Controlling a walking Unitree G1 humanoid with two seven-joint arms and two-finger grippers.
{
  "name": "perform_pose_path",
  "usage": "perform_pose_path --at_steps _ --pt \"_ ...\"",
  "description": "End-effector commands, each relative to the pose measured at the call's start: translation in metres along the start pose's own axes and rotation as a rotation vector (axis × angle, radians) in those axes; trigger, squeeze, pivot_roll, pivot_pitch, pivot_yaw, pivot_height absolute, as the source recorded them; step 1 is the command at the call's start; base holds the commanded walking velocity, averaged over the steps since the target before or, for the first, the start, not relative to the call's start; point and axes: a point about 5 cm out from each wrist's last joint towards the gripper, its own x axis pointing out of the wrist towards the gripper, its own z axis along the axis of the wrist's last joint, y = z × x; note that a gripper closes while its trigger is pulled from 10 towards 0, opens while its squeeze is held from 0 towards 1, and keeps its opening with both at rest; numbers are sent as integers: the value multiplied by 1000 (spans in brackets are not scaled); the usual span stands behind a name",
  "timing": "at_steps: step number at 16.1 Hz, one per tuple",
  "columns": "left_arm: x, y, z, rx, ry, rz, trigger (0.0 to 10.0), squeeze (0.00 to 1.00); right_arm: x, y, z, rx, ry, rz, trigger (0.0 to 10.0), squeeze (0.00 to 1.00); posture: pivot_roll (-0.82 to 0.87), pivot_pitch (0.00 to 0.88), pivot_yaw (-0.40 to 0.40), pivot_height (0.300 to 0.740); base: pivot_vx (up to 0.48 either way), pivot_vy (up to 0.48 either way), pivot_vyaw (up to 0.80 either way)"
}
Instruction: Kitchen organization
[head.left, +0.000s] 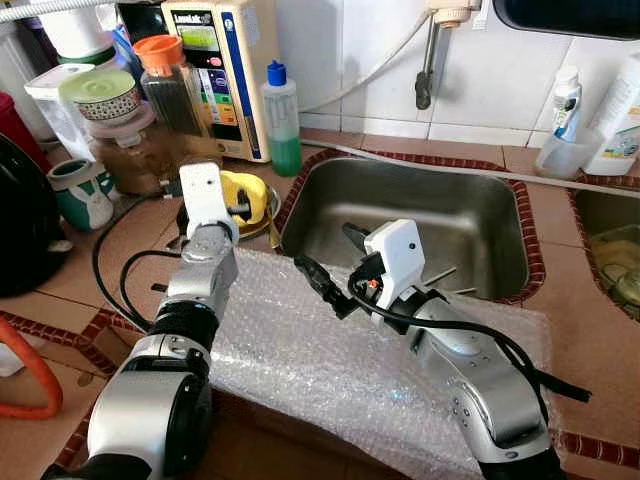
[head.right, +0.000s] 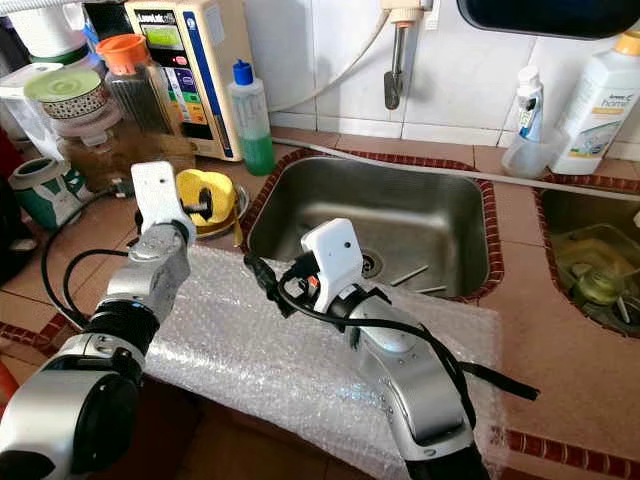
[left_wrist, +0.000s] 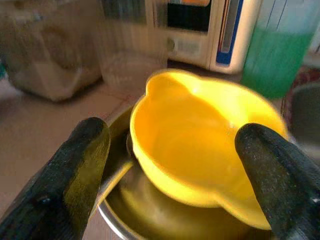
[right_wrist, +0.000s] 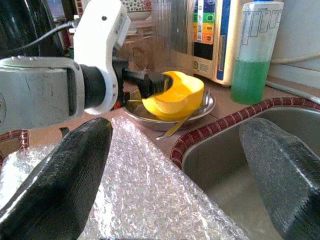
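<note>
A yellow plastic bowl (left_wrist: 200, 145) lies tilted in a shallow metal dish (right_wrist: 201, 111) on the counter, left of the steel sink (head.left: 440, 205). My left gripper (left_wrist: 170, 165) is open right at the bowl, one black finger on each side of it, and the near finger (right_wrist: 145, 82) reaches the bowl's rim. My right gripper (head.left: 330, 260) hangs open and empty above the far edge of a bubble wrap sheet (head.left: 320, 360), beside the sink's near left corner. A spoon (right_wrist: 172, 130) rests against the dish.
Behind the dish stand a green soap bottle (head.left: 283, 120), a water purifier (head.left: 225, 60) and several jars (head.left: 130, 130). Utensils (head.left: 440, 275) lie in the sink. A second basin (head.left: 610, 250) and detergent bottles (head.right: 600, 90) are at the right. A black cable (head.left: 110, 260) loops on the counter.
</note>
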Motion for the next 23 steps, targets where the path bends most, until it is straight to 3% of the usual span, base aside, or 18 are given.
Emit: perform_pose_path --at_steps 1,3,6,7,8,9,12,13,14,15,20,23 --pt "1 -5 2 -16 33 -24 10000 0 1 3 5 -13 -22 11 10000 831 -253 83 121 740 0 0 0" --pt "1 -10 -3 -15 67 -32 10000 0 2 4 5 -10 -18 21 10000 671 -255 83 122 740 0 0 0" --pt "0 -13 -8 -22 107 -47 10000 0 0 5 3 10 -6 24 10000 314 -261 84 128 740 0 0 0" --pt "1 -13 -9 -31 116 -48 10000 0 0 5 3 11 -2 22 10000 298 -262 83 129 740 0 0 0" --pt "1 -13 -8 -36 121 -50 8000 0 0 4 1 11 10 19 10000 282 -262 83 129 740 0 0 0" --pt "1 -13 -8 -38 123 -50 4863 0 -1 4 0 11 14 18 10000 271 -263 82 130 740 0 0 0" --pt "2 -11 -6 -48 127 -39 2392 0 -1 4 0 9 17 15 10000 247 -259 82 129 740 0 0 0" --pt "3 -10 -6 -50 130 -32 3020 0 0 3 0 8 15 15 10000 243 -259 82 129 740 0 0 0" --pt "3 -8 -5 -48 126 -22 4549 0 0 3 1 9 11 15 10000 231 -256 80 128 740 0 0 0" --pt "4 -6 -3 -48 117 -15 10000 0 0 2 1 6 10 13 10000 216 -255 80 128 740 0 0 0" --pt "5 1 8 -46 42 21 10000 0 1 0 1 -1 7 9 10000 141 -249 77 125 740 0 0 0" --pt "5 0 15 -12 1 20 10000 0 2 -1 2 -2 5 7 10000 35 -244 73 123 740 0 0 0"
